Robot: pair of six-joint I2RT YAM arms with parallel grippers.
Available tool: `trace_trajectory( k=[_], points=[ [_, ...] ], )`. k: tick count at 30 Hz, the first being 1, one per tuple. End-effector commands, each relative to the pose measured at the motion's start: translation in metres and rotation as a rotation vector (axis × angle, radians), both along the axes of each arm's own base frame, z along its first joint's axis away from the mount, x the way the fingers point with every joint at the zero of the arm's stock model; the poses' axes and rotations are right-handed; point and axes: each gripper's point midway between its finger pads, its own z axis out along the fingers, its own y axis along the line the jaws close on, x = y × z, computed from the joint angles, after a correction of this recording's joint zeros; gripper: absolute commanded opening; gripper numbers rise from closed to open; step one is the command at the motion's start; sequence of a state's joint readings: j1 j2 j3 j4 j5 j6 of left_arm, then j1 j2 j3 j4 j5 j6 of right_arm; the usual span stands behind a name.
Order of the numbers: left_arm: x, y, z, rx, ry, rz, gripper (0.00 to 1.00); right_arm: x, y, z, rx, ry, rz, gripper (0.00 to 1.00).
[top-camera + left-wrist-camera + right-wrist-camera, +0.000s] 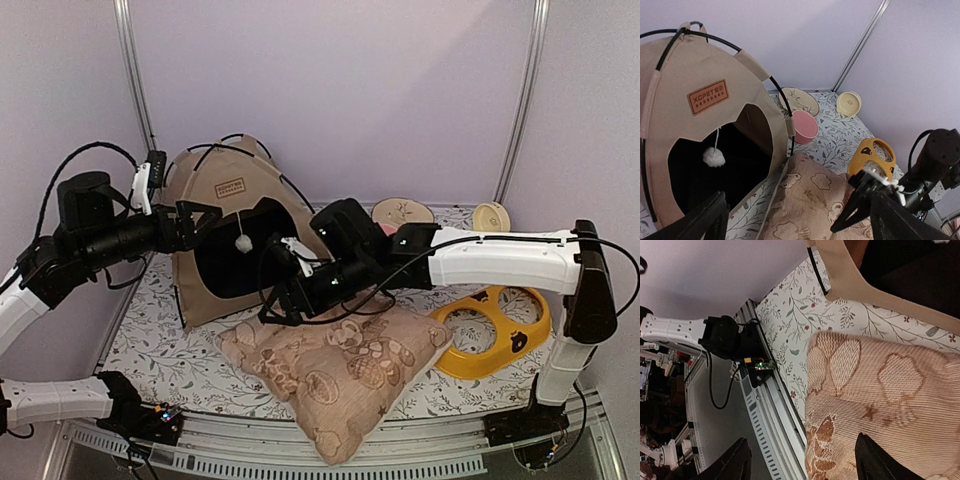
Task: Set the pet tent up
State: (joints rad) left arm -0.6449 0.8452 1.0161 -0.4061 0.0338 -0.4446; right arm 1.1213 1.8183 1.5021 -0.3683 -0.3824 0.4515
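The pet tent (228, 205) stands upright at the back left, tan fabric stretched over thin black poles (755, 62). It has a brown label (708, 96) and a white pom-pom (714, 157) hanging in its dark doorway. My left gripper (205, 228) hovers in front of the doorway, open and holding nothing (800, 231). My right gripper (278, 300) is low at the doorway's right side, over the far left corner of the pillow (335, 365). It is open (805, 466), and the pillow's edge (880, 390) lies beneath its fingers.
A yellow two-hole bowl stand (497, 335) lies at the right. A cream plate (403, 212), a pink bowl (805, 126) and a pale yellow bowl (491, 216) sit behind. The pillow overhangs the table's near rail (775, 410).
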Motion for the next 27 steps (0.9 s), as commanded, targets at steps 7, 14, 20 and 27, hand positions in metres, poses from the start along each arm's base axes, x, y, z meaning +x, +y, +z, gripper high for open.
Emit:
trace_trajectory(
  k=[7, 14, 20, 27],
  points=[
    [-0.064, -0.012, -0.12, 0.014, 0.37, -0.116, 0.98, 0.06, -0.1, 0.029, -0.04, -0.116, -0.206, 0.89],
    [-0.132, -0.036, -0.197, 0.06, 0.645, -0.234, 0.95, 0.093, -0.146, -0.06, -0.192, -0.067, -0.24, 0.93],
    [-0.149, -0.054, -0.241, 0.09, 0.739, -0.269, 0.97, 0.117, -0.155, -0.113, -0.318, -0.071, -0.264, 0.94],
    [-0.134, -0.072, -0.271, 0.177, 0.743, -0.235, 0.98, 0.126, -0.163, -0.133, -0.382, -0.088, -0.293, 0.9]
  ],
)
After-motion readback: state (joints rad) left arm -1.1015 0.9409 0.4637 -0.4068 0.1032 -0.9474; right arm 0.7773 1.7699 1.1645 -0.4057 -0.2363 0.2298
